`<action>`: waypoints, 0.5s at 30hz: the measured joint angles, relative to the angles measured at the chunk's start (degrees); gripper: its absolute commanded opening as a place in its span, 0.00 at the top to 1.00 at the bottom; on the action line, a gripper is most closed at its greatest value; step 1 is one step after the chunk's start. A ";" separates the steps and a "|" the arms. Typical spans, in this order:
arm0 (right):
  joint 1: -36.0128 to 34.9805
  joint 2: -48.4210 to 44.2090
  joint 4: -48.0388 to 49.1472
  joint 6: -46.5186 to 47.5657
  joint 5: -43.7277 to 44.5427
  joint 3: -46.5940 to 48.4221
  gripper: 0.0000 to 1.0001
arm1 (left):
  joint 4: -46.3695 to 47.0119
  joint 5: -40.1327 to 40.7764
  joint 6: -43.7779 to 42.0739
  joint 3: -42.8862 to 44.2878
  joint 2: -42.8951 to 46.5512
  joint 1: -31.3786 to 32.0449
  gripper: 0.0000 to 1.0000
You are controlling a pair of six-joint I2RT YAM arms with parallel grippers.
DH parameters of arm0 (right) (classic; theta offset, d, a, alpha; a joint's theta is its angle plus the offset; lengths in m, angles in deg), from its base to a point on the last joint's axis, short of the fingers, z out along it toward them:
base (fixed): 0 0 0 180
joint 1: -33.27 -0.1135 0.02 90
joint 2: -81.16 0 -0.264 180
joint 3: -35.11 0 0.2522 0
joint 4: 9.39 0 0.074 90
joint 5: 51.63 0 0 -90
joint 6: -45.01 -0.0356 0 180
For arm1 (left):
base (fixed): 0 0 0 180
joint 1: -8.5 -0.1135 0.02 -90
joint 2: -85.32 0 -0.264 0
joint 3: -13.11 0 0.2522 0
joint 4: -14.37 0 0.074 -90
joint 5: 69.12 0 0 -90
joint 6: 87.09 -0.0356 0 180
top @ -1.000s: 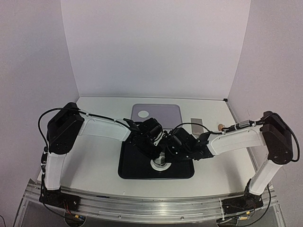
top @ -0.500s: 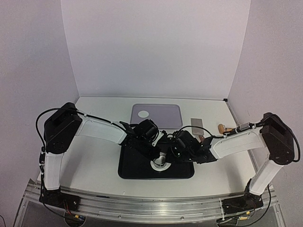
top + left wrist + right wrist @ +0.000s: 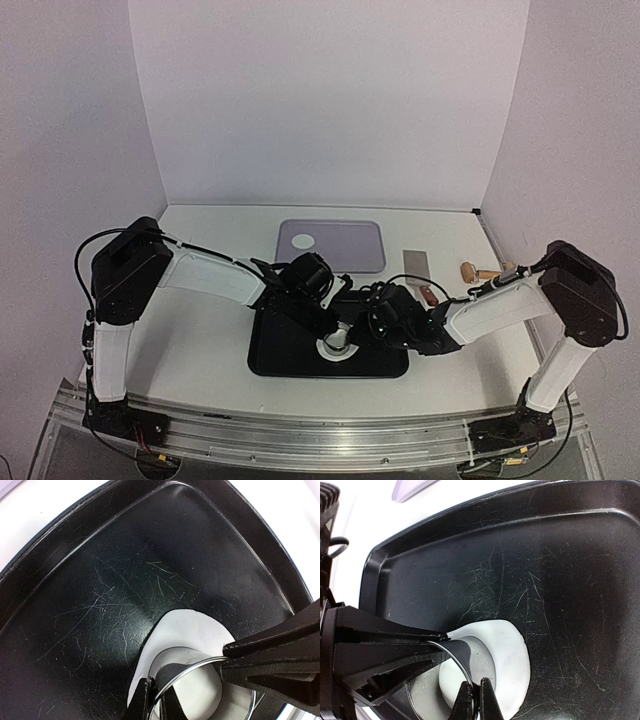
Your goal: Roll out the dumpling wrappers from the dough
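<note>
A flattened white patch of dough lies on the black tray. On it stands a round metal cutter ring. My left gripper is shut on the ring's rim from one side. From the opposite side, my right gripper pinches the same rim. Inside the ring I see white dough. One dumpling wrapper, a small round white disc, rests on the grey tray at the back.
A metal scraper lies right of the grey tray. A wooden rolling pin sits at the far right, behind my right forearm. Both arms meet over the black tray's middle.
My right forearm has swung nearer and lower, which uncovers the rolling pin behind it. Both grippers stay shut on the cutter ring over the dough.
</note>
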 measured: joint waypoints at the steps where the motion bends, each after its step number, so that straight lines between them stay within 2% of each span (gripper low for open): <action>1: 0.02 0.02 0.84 -0.26 -0.04 -0.43 1.00 | 0.02 -0.01 0.00 0.00 -0.02 0.00 1.00; 15: 0.39 2.52 13.75 -3.69 -1.09 -4.98 1.00 | 4.52 -1.83 -0.07 -3.23 0.21 -1.51 1.00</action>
